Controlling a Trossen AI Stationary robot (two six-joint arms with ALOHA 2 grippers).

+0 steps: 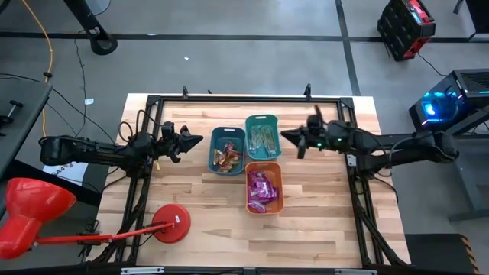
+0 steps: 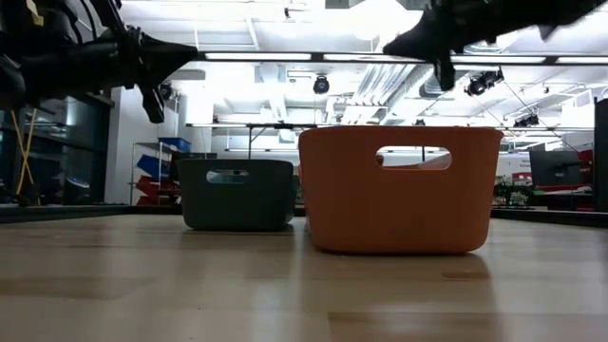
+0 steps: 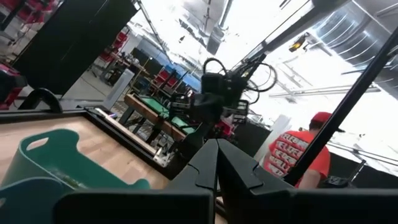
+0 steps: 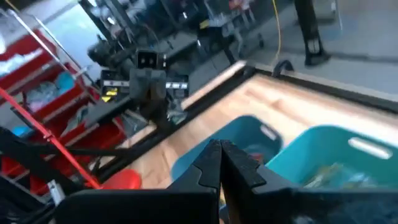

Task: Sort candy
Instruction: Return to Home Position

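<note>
Wooden boards of the table (image 1: 199,198) carry three bins clustered at the centre, and all the candy in sight lies inside them. Orange-gold wrappers (image 1: 227,158) fill the dark blue bin (image 1: 213,149), and pale green sticks (image 1: 262,140) lie in the teal bin (image 1: 262,117) just right of it. Purple packets (image 1: 261,189) sit in the orange bin (image 1: 280,187) on the near side. No loose sweet shows on the boards.

The left gripper (image 1: 197,140) hangs just left of the dark blue bin, jaws pressed together on nothing. The right gripper (image 1: 286,135) hangs just right of the teal bin, jaws likewise together and empty. Both point inward at the bins, and the low view shows them raised above the rims.

Sorting looks finished, so each arm probably only needs to draw back outward, away from the bins. Nothing on the boards lies in that path. A red lamp base (image 1: 172,224) stands at near left, well apart.
</note>
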